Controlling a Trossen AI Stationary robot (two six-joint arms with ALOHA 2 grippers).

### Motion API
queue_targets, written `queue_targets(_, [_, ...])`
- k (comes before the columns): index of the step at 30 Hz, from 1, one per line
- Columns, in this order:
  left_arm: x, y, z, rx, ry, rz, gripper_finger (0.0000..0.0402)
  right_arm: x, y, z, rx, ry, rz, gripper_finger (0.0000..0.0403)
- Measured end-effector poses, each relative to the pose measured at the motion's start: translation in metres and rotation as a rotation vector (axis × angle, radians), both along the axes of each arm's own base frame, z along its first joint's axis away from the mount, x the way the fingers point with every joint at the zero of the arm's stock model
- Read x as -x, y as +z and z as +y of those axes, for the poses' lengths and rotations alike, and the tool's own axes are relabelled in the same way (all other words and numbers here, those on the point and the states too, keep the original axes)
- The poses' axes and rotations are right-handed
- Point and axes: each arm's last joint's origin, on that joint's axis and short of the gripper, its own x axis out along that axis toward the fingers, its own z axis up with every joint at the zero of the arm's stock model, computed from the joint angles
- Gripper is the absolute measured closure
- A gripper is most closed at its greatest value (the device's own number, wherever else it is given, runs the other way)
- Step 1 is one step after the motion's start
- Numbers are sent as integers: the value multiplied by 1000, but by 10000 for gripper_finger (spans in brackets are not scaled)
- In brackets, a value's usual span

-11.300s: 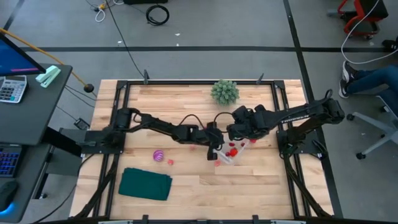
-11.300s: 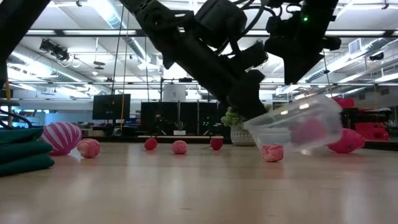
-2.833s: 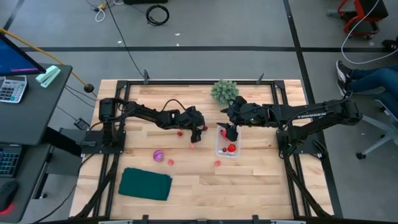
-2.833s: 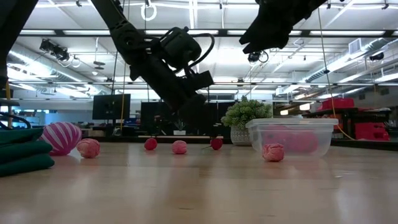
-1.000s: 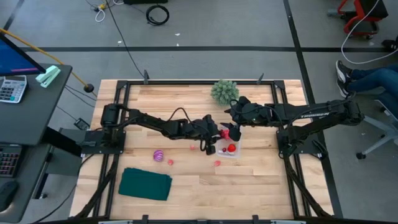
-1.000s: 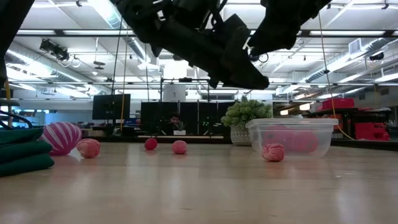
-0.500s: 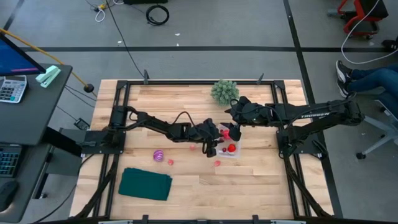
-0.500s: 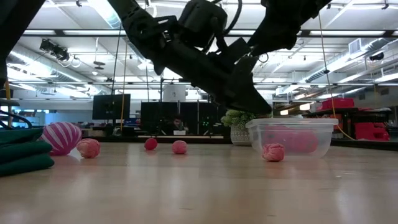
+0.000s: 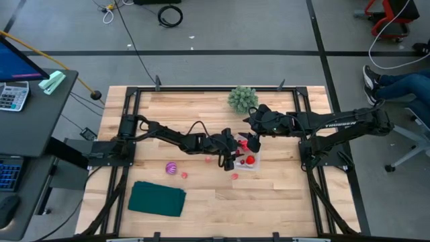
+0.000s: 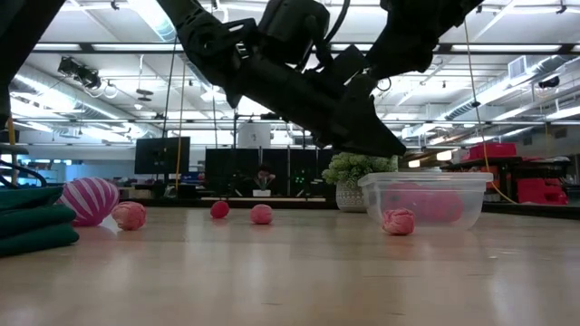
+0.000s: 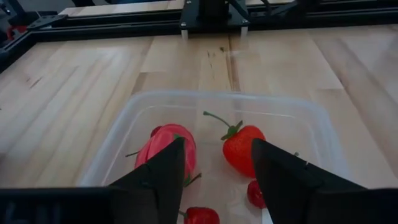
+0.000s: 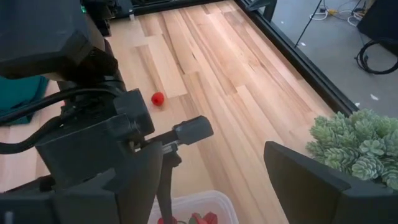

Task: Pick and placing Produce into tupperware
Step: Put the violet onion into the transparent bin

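Note:
The clear tupperware (image 9: 250, 164) stands right of the table's middle. In the left wrist view it (image 11: 124, 134) holds a pink-red piece (image 11: 163, 144), a strawberry (image 11: 245, 148) and small red pieces (image 11: 200, 215). My left gripper (image 11: 217, 177) hangs open just above the tub's left end (image 10: 385, 149), touching nothing. My right gripper (image 12: 211, 186) waits open above the tub's far end (image 9: 253, 140). Loose produce rests on the wood: a purple-striped ball (image 9: 171, 167), a pink piece (image 9: 183, 175), and red berries (image 9: 235, 176) (image 9: 209, 160) (image 12: 158, 98).
A dark green folded cloth (image 9: 157, 199) lies near the front left. A green bushy plant (image 9: 242, 99) stands at the far edge, close to my right arm. In the low view, berries (image 10: 262, 214) and the ball (image 10: 89, 199) sit left of the tub (image 10: 426, 199).
My left gripper has risen a little and hangs over the tupperware's left end. The tub was tilted and now sits flat; most of the loose produce on the table has stayed where it was.

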Motion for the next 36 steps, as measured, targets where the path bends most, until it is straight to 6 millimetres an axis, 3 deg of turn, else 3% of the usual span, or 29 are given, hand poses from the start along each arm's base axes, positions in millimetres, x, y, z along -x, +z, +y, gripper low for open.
queue_targets(6, [1, 9, 0, 0, 0, -24, 227, 2, -3, 2, -60, 9, 20, 112])
queue_targets(12, [8, 41, 1, 2, 1, -68, 228, 3, -10, 8, -74, 50, 51, 112])
queue_targets(18, [40, 93, 2, 3, 6, 19, 235, 4, -14, 17, -73, 90, 69, 112])
queue_targets(23, [80, 118, 4, 129, 83, 204, 241, 5, -14, 29, -71, 136, 79, 112])
queue_targets(29, [120, 112, 2, 344, 295, 510, 236, 6, -21, 48, -65, 212, 130, 112])
queue_targets(36, [154, 97, -17, 335, 409, 854, 213, 11, -25, 64, -51, 276, 182, 112])
